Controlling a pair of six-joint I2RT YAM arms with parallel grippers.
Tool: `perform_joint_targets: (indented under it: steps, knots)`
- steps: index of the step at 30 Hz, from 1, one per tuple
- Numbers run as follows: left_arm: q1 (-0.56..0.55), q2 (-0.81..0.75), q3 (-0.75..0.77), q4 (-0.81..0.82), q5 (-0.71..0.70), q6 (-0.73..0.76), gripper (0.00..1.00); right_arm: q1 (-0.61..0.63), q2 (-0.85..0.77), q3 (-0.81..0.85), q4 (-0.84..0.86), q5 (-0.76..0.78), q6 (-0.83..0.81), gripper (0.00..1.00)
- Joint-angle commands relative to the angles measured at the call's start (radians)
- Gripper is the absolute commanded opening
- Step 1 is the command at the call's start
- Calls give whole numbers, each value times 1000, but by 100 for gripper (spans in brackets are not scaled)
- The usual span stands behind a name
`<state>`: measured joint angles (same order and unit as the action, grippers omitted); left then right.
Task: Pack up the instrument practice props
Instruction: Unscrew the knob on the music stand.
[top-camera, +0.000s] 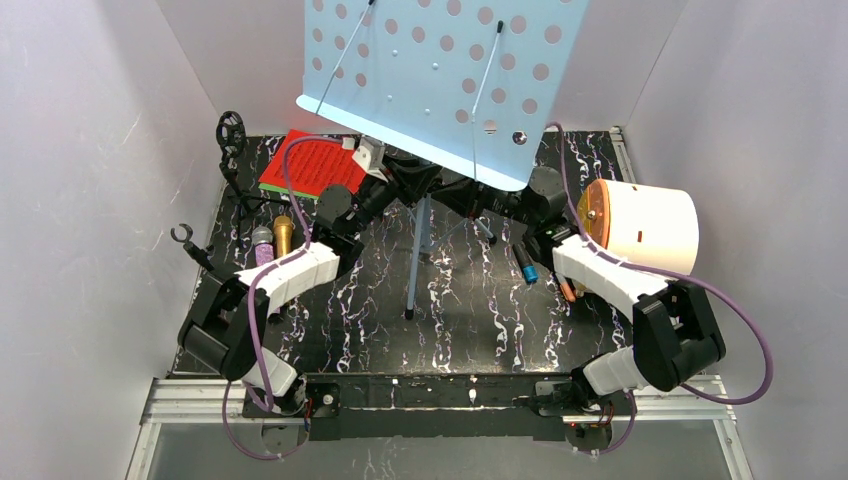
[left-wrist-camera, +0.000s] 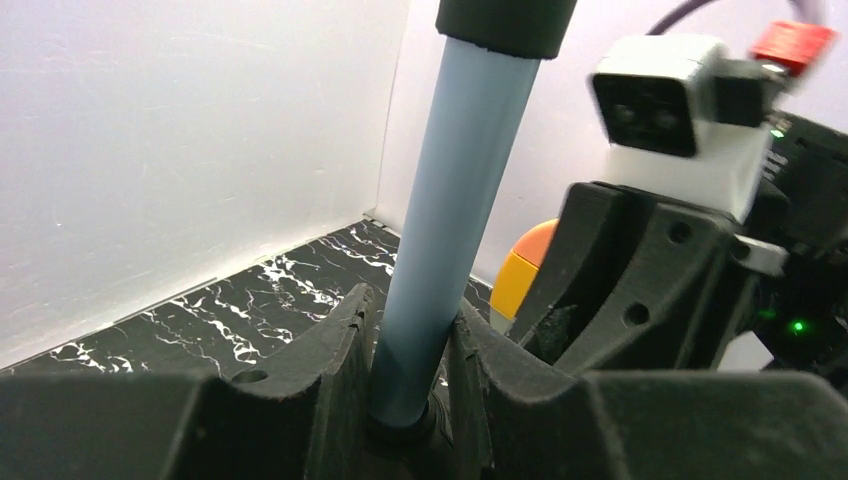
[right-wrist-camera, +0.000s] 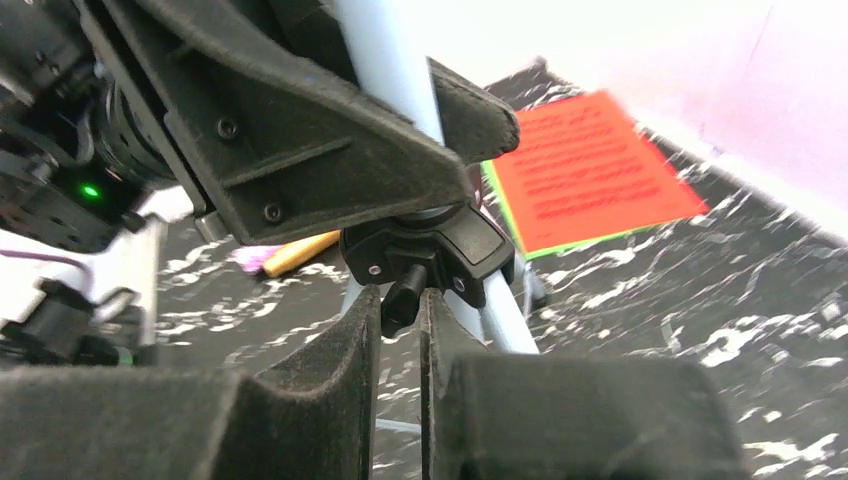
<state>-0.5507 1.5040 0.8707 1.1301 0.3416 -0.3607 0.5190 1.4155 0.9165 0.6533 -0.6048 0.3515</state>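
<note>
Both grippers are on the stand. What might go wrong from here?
The right gripper pinches the black knob on the tripod collar; loosening it may let the legs fold and the whole thing tip. The wide rack sits high above where the left gripper holds the pole, so it may swing.

Table (top-camera: 480, 300): black, white marble-like veining. Music rack (top-camera: 440, 70): pale blue, rows of round holes. Pole (left-wrist-camera: 450, 200): same pale blue, black collar on top. Hub (right-wrist-camera: 430, 245) below: black. Score sheets (top-camera: 315, 165), far left: red on top with darker printed lines, green edge beneath. Left side: gold microphone (top-camera: 284, 235), purple glitter microphone (top-camera: 262, 243). Mic mounts (top-camera: 232, 135): black. Cylinder (top-camera: 650, 225), right: white, orange end. Left gripper (left-wrist-camera: 410, 330), right gripper (right-wrist-camera: 400, 310): matte black. Arms (top-camera: 610, 275): white and black. Cables (top-camera: 769, 360): purple. Walls (top-camera: 90, 150): white.
</note>
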Motion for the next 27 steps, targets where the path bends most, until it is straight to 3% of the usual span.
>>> perform_joint_targets:
  steps: [1, 9, 20, 27]
  knots:
    - [0, -30, -39, -58, -16, -63, 0, 36, 0, -91, 152, 26, -381, 1]
    - [0, -55, -20, -180, -50, -79, 0, 66, -37, -152, 99, -11, -825, 1]
    - [0, -101, 57, -410, -87, -105, 0, 181, -131, -147, -84, 224, -1497, 1]
    - [0, -110, 97, -518, -114, -134, 0, 298, -130, -166, -37, 444, -1902, 1]
